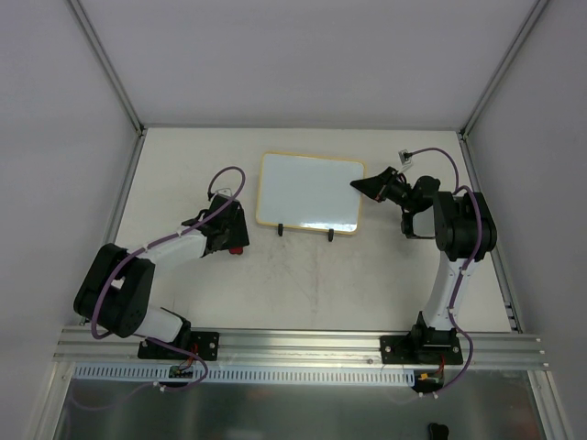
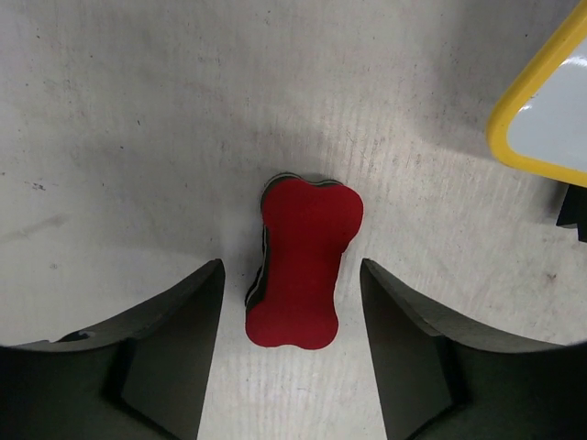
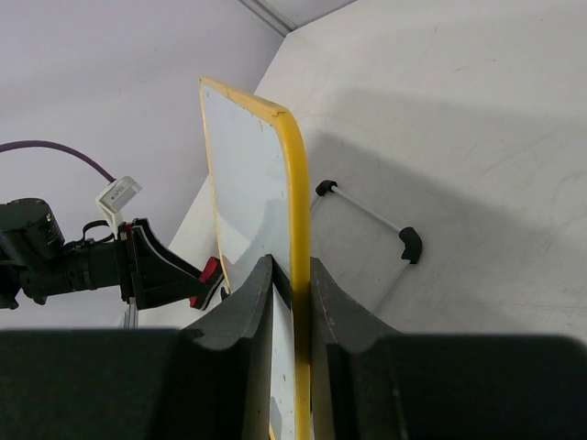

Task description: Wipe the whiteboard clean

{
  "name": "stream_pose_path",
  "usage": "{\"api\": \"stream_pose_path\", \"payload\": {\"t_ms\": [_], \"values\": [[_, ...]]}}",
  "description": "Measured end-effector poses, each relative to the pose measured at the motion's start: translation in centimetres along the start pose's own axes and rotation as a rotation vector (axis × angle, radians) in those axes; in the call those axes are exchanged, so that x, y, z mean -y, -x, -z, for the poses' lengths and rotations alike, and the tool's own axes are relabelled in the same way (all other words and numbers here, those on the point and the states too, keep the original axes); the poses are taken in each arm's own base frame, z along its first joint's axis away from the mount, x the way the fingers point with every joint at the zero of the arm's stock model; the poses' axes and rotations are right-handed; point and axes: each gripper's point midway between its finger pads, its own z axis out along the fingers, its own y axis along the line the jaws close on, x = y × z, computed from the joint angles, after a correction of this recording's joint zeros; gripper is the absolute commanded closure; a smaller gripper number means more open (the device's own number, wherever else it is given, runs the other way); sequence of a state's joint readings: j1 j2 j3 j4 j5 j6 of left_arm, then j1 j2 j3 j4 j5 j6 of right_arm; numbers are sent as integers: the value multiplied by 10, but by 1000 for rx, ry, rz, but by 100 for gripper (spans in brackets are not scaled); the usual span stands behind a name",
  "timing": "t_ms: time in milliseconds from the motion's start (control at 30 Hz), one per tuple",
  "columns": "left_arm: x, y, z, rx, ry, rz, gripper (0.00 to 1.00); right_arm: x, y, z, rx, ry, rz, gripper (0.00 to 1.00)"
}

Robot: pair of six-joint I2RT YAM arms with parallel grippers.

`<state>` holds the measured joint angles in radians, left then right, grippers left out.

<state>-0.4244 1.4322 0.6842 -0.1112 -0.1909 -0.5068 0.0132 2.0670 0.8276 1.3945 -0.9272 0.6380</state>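
Left hand (image 2: 292, 268) has its fingers apart, with the red eraser (image 2: 303, 257) lying loose between them. It's flat on the surface (image 1: 303, 284), just off the whiteboard's (image 1: 309, 191) near left corner, and nothing's gripping it. Right hand (image 3: 292, 275) is clamped on the whiteboard's right edge, pinching the yellow frame. The whiteboard sits toward the far middle of the surface and honestly looks clean, no marks I can spot from above. So I'd say the wiping's done; only letting go of the board is left.
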Motion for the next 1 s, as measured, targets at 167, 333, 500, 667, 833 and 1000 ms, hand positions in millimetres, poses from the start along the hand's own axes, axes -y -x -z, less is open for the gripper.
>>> {"api": "stream_pose_path", "payload": {"t_ms": [167, 333, 500, 667, 833, 1000], "values": [[-1, -1, 1, 2, -1, 2, 33, 0, 0, 0, 0, 0, 0, 96], [0, 1, 4, 12, -7, 4, 32, 0, 0, 0, 0, 0, 0, 90], [0, 2, 5, 16, -9, 5, 33, 0, 0, 0, 0, -1, 0, 80], [0, 1, 5, 15, -9, 4, 32, 0, 0, 0, 4, -4, 13, 70], [-1, 0, 5, 13, -8, 4, 33, 3, -7, 3, -8, -17, 11, 62], [-2, -1, 5, 10, -6, 3, 33, 5, -11, 4, -16, -25, 10, 58]]}}
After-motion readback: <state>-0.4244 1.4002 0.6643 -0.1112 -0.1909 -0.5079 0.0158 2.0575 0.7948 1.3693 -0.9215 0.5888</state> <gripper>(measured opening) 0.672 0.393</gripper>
